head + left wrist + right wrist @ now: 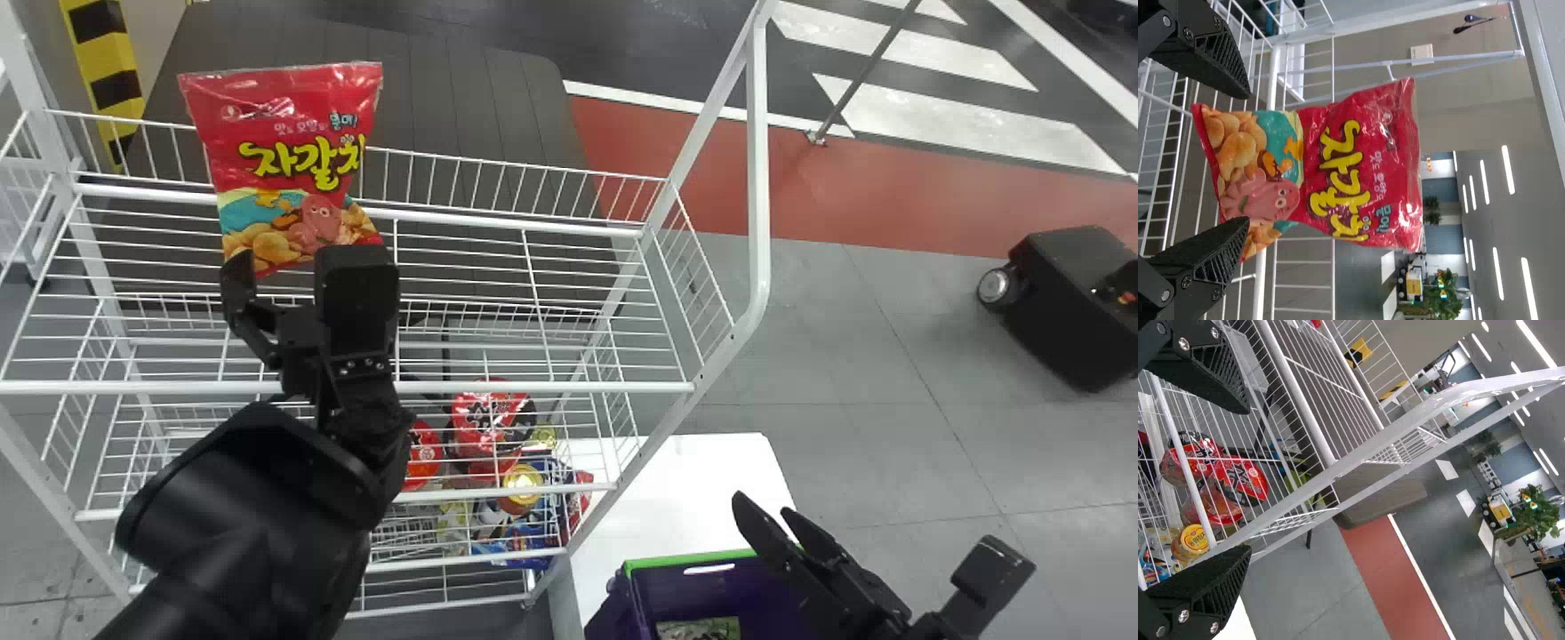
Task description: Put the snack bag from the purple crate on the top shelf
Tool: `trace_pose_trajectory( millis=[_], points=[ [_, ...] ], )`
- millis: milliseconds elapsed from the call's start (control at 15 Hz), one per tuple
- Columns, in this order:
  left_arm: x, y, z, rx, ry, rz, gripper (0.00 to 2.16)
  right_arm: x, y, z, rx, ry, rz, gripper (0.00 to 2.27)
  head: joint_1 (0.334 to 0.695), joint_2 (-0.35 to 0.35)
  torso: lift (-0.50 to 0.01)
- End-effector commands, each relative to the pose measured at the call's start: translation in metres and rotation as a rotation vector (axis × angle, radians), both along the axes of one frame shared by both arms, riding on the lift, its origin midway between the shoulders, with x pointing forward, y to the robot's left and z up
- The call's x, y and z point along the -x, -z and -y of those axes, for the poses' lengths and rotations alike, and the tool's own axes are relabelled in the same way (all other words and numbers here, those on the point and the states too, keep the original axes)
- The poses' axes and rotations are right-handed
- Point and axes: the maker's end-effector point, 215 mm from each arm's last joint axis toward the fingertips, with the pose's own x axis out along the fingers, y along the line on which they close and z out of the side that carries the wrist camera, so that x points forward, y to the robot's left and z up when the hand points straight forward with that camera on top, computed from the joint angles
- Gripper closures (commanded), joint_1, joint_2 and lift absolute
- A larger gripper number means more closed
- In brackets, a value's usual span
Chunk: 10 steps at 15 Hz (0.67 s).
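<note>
Red snack bag (289,160) upright over the wire top shelf, left fingers apart

The bag is at the left part of the top shelf (533,388), its printed front turned to the left wrist camera, leaning slightly in the head view. Whether its base rests on the wires, I cannot tell.

The left gripper (284,267) is at the bag's lower end. Its fingers stand apart, the bag's lower part showing between them; one fingertip overlaps a lower corner in the wrist view. Whether either touches the bag, I cannot tell.

Big yellow lettering crosses the red front, with smaller pale and blue lettering above it. Below are a pink cartoon octopus and golden snack pieces. On a lower shelf, red packs (489,418) carry bold lettering, near a yellow tub (523,484).

The right gripper (760,503), fingers apart, is by the purple crate (685,558), which is at the white table (693,480).
</note>
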Motion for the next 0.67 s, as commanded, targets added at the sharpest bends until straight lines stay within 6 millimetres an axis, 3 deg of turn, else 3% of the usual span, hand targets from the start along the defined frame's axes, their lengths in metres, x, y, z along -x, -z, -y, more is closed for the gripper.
trace_pose_trajectory(
  millis=[0,133,600],
  points=[
    [-0.004,-0.001,0.01,0.026,0.01,0.0,0.18,0.005,0.001,0.004,-0.001,0.007,-0.013,0.09,0.695,-0.35,-0.001],
    [-0.009,-0.003,0.012,0.019,0.017,0.022,0.18,0.01,0.002,0.008,0.004,0.013,-0.021,0.09,0.695,-0.35,-0.001],
    [-0.032,0.002,-0.011,0.004,-0.025,0.053,0.22,0.018,0.002,0.014,-0.005,0.027,-0.028,0.09,0.695,-0.35,-0.001]
  ],
)
